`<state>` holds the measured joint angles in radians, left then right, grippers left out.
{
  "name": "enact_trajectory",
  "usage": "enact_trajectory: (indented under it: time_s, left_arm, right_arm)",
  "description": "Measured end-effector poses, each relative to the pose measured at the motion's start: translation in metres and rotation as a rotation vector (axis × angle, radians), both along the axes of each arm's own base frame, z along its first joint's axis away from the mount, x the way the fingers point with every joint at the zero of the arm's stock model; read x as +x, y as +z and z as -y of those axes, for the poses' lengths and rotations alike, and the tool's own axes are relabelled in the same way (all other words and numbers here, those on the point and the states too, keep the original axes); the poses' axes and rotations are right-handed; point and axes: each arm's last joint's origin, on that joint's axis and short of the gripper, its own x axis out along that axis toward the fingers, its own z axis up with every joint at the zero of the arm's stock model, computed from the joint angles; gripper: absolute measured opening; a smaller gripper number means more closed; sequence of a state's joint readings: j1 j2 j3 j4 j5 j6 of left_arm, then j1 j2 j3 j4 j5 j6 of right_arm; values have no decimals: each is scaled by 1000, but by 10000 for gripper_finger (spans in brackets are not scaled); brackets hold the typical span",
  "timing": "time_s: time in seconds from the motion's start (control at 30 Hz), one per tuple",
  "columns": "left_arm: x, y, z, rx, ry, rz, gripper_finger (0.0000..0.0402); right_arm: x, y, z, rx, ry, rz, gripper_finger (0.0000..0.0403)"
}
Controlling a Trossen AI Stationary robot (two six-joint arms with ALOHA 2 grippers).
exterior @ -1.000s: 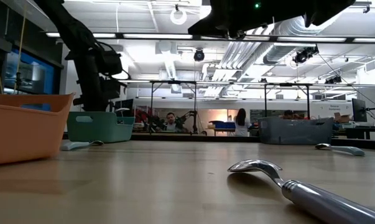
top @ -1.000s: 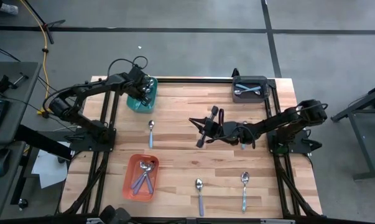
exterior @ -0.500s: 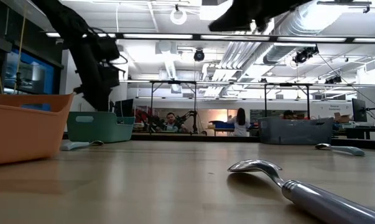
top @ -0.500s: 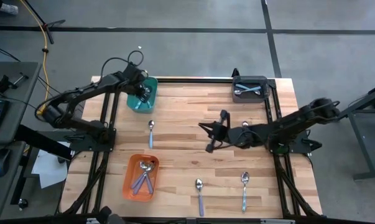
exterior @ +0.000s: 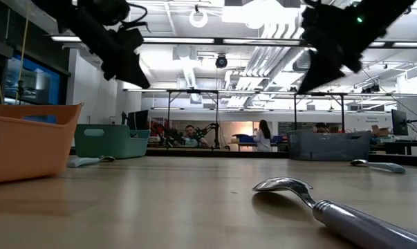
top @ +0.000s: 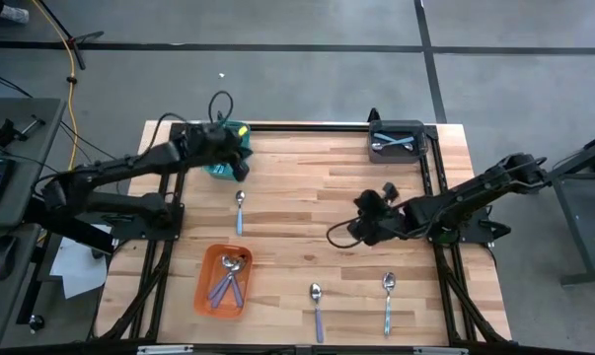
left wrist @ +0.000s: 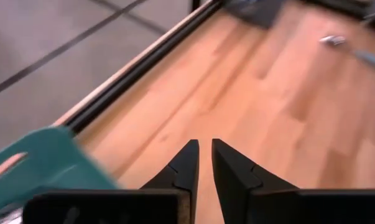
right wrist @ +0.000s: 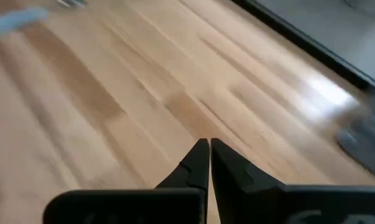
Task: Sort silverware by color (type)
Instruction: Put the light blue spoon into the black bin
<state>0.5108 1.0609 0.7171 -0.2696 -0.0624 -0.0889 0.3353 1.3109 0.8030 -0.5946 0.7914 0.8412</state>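
Four spoons lie flat on the wooden table: a light blue one [top: 239, 210] near the teal bin, a purple one [top: 316, 308] and a pale silver-green one [top: 387, 301] near the near edge, and one under my right arm. More spoons lie in the orange bin [top: 223, 279] and the grey bin [top: 396, 140]. My left gripper [top: 241, 166] hangs shut and empty at the teal bin's [top: 221, 150] right side, above the table [left wrist: 204, 155]. My right gripper [top: 351, 235] hovers shut and empty over bare wood right of centre [right wrist: 209, 155].
The purple spoon's bowl [exterior: 284, 185] lies close in the low view. A black frame rail [top: 307, 126] runs along the table's far edge. Bare wood lies in the table's middle [top: 297, 217]. People sit and stand in the room beyond [exterior: 189, 135].
My left gripper has risen out of the teal bin and moved a little toward the table's near-right. My right gripper has drawn back from the table's centre toward the right and near edge, tipping downward. No spoon on the table has moved.
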Motion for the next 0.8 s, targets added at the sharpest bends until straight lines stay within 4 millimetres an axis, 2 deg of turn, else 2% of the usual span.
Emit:
enact_trajectory:
  time_s: [0.23, 0.47, 0.63, 0.8]
  left_arm:
    - [5, -33, 33, 38, -120, 193, 16]
    - [2, -58, 52, 59, -188, 333, 15]
    - [-1, -65, 57, 52, -205, 343, 15]
    - [0, -64, 60, 54, -220, 356, 15]
  right_arm:
    - [-18, -10, 6, 139, -252, -24, 8]
    - [-25, -26, 19, 222, -471, -167, 85]
    - [-23, -36, 32, 289, -588, -257, 134]
    - [-23, -38, 51, 320, -687, -290, 144]
